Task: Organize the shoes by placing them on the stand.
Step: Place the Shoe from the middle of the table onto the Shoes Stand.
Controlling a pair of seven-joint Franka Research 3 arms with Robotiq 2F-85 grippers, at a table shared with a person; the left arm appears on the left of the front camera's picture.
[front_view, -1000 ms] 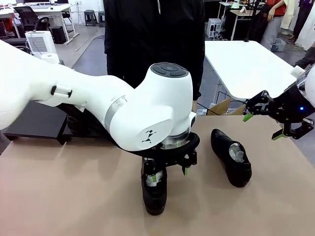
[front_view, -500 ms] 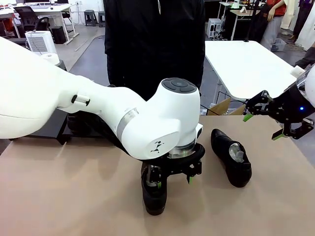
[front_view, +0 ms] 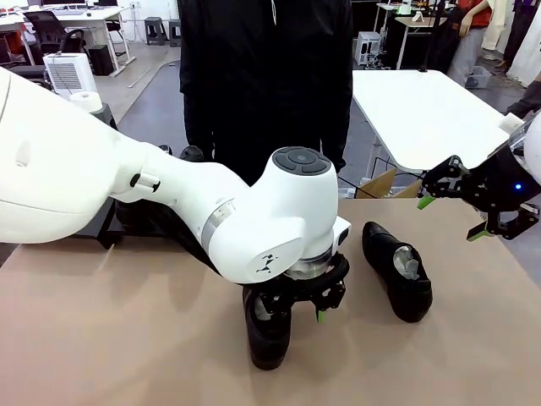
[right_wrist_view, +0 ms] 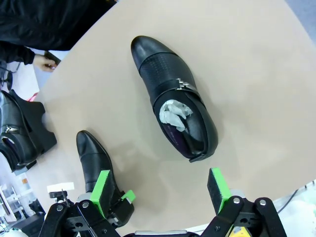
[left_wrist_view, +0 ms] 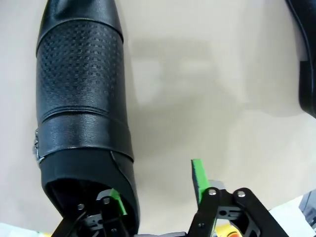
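Note:
A black glossy shoe point(front_view: 267, 337) stands near the table's front, toe away from me. My left gripper point(front_view: 292, 315) is lowered onto its heel end. In the left wrist view one green pad point(left_wrist_view: 116, 202) is inside the shoe's point(left_wrist_view: 84, 98) opening and the other pad point(left_wrist_view: 197, 175) hangs outside, a gap away from the side wall. A second shoe point(front_view: 397, 271) with white paper inside lies to the right. My right gripper point(front_view: 473, 203) hovers open above the table's right edge, nothing between its fingers point(right_wrist_view: 103, 190). A third shoe point(right_wrist_view: 12, 133) rests on the black stand point(right_wrist_view: 37, 131).
A person in black point(front_view: 266, 76) stands at the far side, one hand point(right_wrist_view: 42, 61) near the table edge. A cardboard box point(front_view: 380, 182) and a white table point(front_view: 423, 110) lie beyond the far right. Bare tabletop point(front_view: 110, 321) stretches across the front left.
My left arm has sunk lower over the front shoe and its jaws have narrowed around the shoe's side wall. The right arm and the second shoe have not moved.

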